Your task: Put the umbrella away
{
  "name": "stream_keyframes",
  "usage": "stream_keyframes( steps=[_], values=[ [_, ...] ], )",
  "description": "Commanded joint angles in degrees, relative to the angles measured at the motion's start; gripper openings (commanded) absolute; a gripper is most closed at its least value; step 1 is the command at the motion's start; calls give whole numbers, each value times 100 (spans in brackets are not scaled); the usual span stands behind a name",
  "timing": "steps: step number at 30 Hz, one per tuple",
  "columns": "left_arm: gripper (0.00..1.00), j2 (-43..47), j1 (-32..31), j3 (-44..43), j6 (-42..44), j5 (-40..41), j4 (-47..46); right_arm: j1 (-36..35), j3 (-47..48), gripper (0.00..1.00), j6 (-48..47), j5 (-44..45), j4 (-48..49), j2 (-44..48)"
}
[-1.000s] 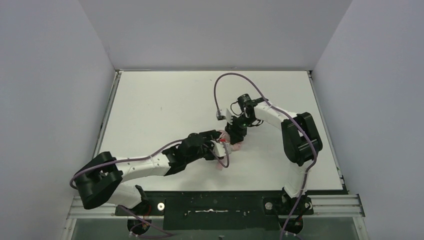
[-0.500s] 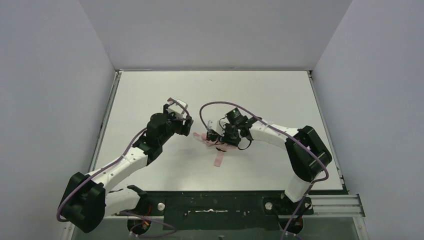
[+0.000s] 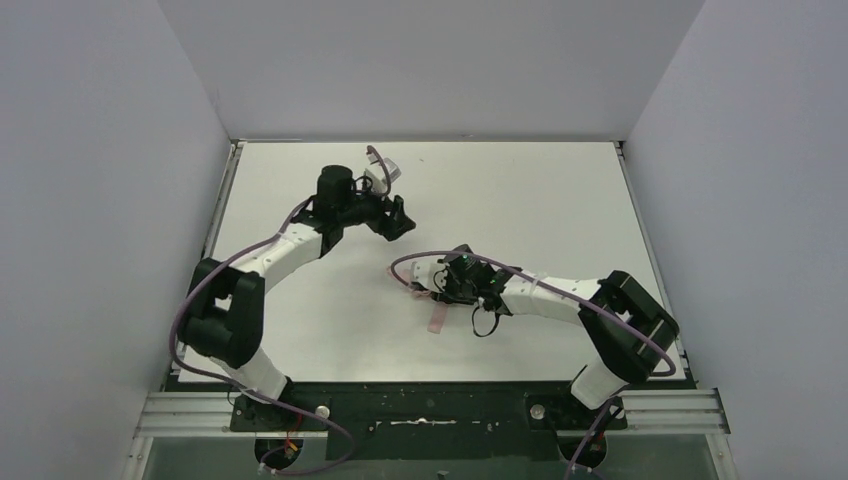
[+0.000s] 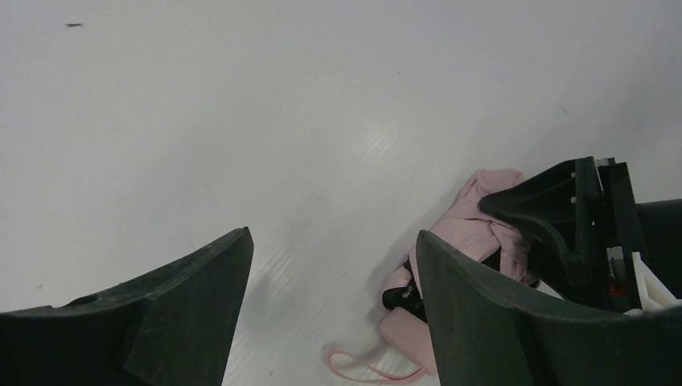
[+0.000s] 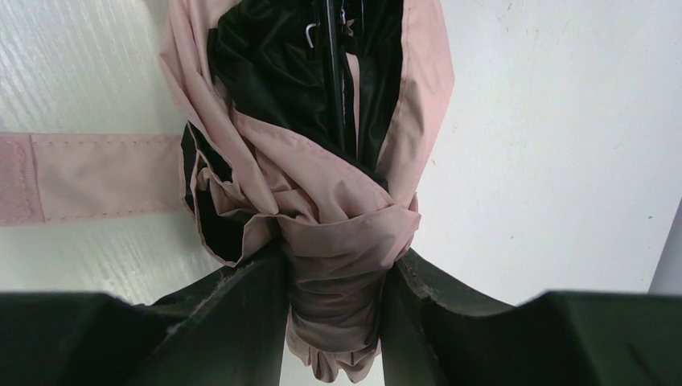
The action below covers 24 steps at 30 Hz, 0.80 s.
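Observation:
The pale pink umbrella [image 3: 432,297] lies folded on the white table near the middle, its flat strap [image 3: 437,318] trailing toward the near edge. My right gripper [image 3: 445,284] is shut on its bunched fabric [image 5: 338,297]. The black shaft [image 5: 333,72] and dark inner lining show between the pink folds, and the strap band [image 5: 80,177] runs off to the left. My left gripper [image 3: 397,224] is open and empty, behind and left of the umbrella. The left wrist view shows the umbrella [image 4: 481,227], its pink handle [image 4: 408,336] and thin loop [image 4: 362,371] past the open gripper [image 4: 330,241].
The white table [image 3: 300,190] is walled by grey panels on the left, back and right. A black rail [image 3: 430,405] with the arm bases runs along the near edge. The right arm's purple cable [image 3: 420,262] loops over the umbrella.
My left gripper has left the umbrella and swung back and left to the far side. My right gripper has turned nearly in place, still gripping the umbrella.

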State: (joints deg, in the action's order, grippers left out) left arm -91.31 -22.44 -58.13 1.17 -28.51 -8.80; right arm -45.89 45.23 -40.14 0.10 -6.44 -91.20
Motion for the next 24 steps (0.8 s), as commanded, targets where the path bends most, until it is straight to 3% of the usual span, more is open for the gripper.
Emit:
stream_keyframes(
  steps=[1, 8, 24],
  values=[
    [72, -794, -16, -873, 509, -1928, 1119, -229, -308, 24, -37, -34, -396, -116],
    [73, -1705, -493, -1834, 1643, -2047, 3003, -312, -408, 24, -29, -97, -297, 32],
    [76, -2452, -1000, -2169, 2584, -2088, 4194, -339, -471, 24, -12, -89, -222, 128]
  ],
)
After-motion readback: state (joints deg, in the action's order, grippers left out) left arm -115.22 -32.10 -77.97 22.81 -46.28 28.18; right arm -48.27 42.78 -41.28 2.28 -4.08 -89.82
